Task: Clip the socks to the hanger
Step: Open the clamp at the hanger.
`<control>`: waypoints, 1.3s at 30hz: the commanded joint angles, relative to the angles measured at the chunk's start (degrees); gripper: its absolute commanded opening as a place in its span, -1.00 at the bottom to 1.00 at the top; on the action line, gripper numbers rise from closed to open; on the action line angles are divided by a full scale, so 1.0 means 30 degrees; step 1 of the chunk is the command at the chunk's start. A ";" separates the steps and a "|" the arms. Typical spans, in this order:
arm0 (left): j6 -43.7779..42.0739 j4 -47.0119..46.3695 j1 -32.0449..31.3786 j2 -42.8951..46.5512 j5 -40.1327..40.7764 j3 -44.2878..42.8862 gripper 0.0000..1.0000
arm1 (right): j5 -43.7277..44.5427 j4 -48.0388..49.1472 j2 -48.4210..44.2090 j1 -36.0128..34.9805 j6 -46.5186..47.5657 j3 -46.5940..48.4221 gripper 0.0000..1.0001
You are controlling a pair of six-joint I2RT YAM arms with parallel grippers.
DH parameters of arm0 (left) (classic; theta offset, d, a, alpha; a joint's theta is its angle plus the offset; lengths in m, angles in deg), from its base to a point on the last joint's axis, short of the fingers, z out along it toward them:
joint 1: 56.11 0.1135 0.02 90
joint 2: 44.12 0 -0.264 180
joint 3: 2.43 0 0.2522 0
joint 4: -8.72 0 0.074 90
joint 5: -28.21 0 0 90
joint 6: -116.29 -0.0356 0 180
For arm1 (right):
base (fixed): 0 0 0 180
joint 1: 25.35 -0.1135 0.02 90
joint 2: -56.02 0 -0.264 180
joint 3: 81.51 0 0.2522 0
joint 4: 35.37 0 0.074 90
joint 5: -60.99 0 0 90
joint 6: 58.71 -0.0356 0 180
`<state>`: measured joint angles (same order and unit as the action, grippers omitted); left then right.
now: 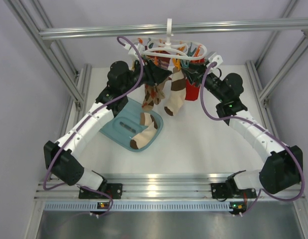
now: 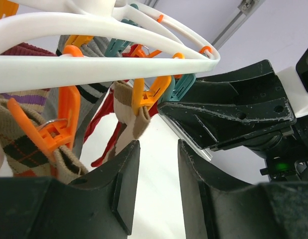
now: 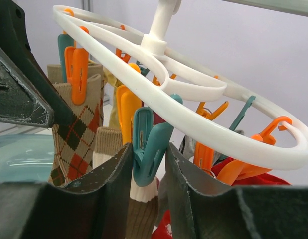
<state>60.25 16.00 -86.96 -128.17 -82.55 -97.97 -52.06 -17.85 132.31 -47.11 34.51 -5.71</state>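
Well, the hanger [image 3: 204, 125] is a white oval ring with orange and teal pegs. It hangs from the aluminium bar [image 1: 94, 32], with the ring lying nearly flat. One cream-and-tan sock [image 1: 174, 99] hangs from it, its long axis vertical and brown toe down. A second sock [image 1: 144, 133] lies lengthwise, near to far, on the teal tray [image 1: 116, 130]. My left gripper [image 2: 158, 147] is released and empty. My right gripper [image 3: 148, 149] has a teal peg [image 3: 144, 132] between its fingers, but I cannot tell whether it squeezes it.
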 commanded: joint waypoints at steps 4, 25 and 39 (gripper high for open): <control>0.1013 -0.1823 -0.0058 0.0039 -0.1019 -0.0983 -0.17 | -0.0755 0.0908 -0.0732 -0.0130 0.0507 0.0180 -0.50; 0.0021 -0.0243 -0.1815 -0.1016 0.1319 -0.3063 0.21 | -0.1546 -0.0906 -0.1758 -0.0364 -0.0957 0.0208 -1.00; -0.0714 0.1426 -0.3076 -0.2099 0.4688 -0.4263 0.32 | -0.0112 -0.1670 -0.2227 -0.0774 -0.3096 -0.0552 -1.00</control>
<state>58.72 19.69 -96.29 -133.79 -72.53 -107.42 -53.09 -23.07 127.94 -48.31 27.12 -6.72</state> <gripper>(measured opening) 0.655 0.200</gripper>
